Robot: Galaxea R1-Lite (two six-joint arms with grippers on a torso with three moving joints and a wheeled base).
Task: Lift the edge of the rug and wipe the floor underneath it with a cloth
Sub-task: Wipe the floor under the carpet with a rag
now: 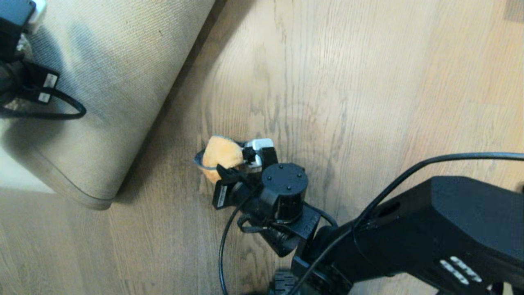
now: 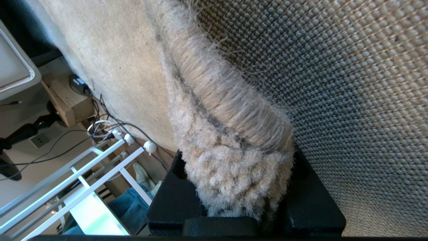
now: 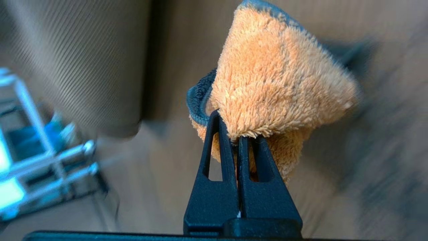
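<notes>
The rug edge (image 2: 234, 174) is a fluffy pale border, and my left gripper (image 2: 239, 190) is shut on it, one black finger on each side. In the head view the rug's woven tan backing (image 1: 123, 73) is turned up at the upper left, with its rounded corner (image 1: 96, 200) low and my left arm (image 1: 16, 49) at the top left. My right gripper (image 3: 234, 134) is shut on the fluffy orange cloth (image 3: 277, 87) with dark trim. The cloth (image 1: 221, 153) is low over the bare wooden floor (image 1: 368, 102), to the right of the raised rug. I cannot tell whether it touches the floor.
A white metal frame (image 2: 83, 177) stands beyond the rug, with cables and a black adapter (image 2: 78, 83) beside a wooden leg. The right arm's black cable (image 1: 223, 250) loops over the floor below the wrist. Open planks stretch to the right.
</notes>
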